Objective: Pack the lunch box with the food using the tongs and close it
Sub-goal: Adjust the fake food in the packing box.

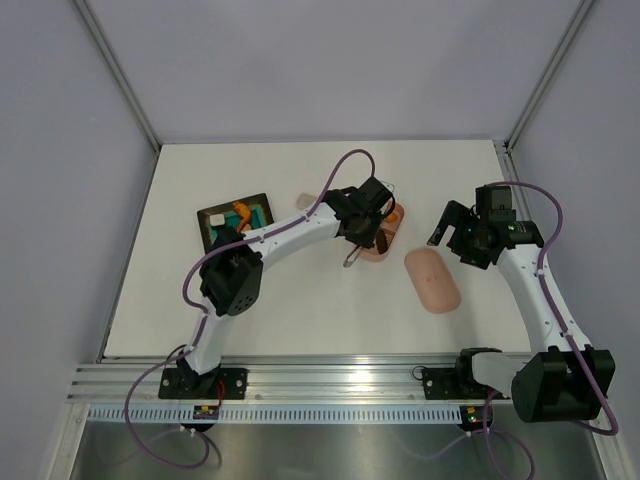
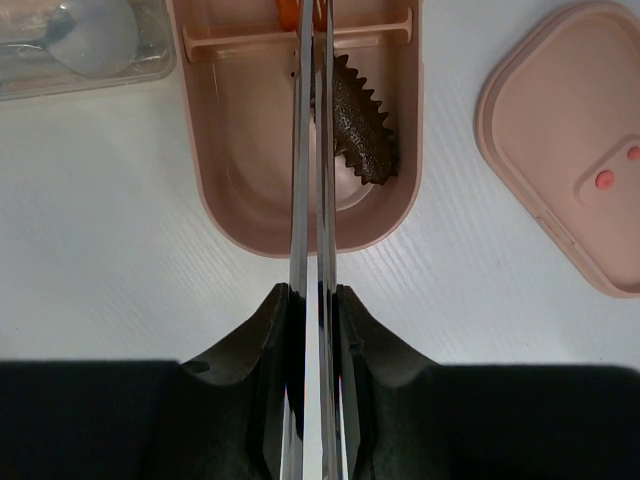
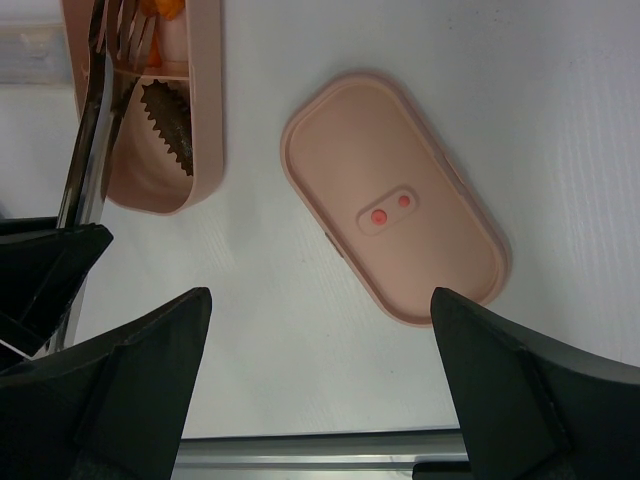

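The pink lunch box lies open at mid-table, its rim showing below my left wrist. A dark brown serrated food piece lies in its near compartment. Orange food shows past the divider. My left gripper is shut on the silvery tongs, whose arms are squeezed nearly together and reach over the box; their tips hover at the orange piece. The lid lies spots-up to the right of the box. My right gripper hangs open and holds nothing, above the table near the lid.
A dark tray with a teal mat and orange food sits left of the box. A pale translucent case lies beside the box's far left corner. The aluminium rail marks the table's near edge.
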`<action>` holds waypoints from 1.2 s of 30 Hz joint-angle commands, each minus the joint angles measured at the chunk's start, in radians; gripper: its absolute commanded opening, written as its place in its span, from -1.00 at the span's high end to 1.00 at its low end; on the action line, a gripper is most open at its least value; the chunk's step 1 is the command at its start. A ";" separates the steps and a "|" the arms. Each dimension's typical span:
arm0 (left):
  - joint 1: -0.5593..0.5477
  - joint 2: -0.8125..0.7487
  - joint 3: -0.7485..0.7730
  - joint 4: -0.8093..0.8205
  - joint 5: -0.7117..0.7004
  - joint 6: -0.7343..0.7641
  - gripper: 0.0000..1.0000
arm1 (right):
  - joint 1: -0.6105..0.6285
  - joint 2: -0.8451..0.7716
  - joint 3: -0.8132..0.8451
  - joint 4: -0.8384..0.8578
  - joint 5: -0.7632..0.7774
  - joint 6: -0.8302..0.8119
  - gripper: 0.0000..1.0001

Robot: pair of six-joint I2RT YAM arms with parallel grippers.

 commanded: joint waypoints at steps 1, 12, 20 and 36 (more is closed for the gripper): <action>0.011 0.015 0.033 -0.016 0.038 0.004 1.00 | 0.000 -0.017 0.004 0.017 -0.020 -0.015 -0.99; 0.013 -0.109 -0.035 0.058 0.042 0.026 1.00 | -0.002 -0.016 0.005 0.015 -0.018 -0.015 -0.99; 0.011 -0.258 -0.110 0.096 0.036 0.026 0.62 | 0.000 -0.009 0.014 0.020 -0.024 -0.014 -0.99; 0.229 -0.704 -0.394 -0.032 -0.139 -0.186 0.65 | -0.002 -0.029 0.027 0.020 -0.023 -0.015 -0.99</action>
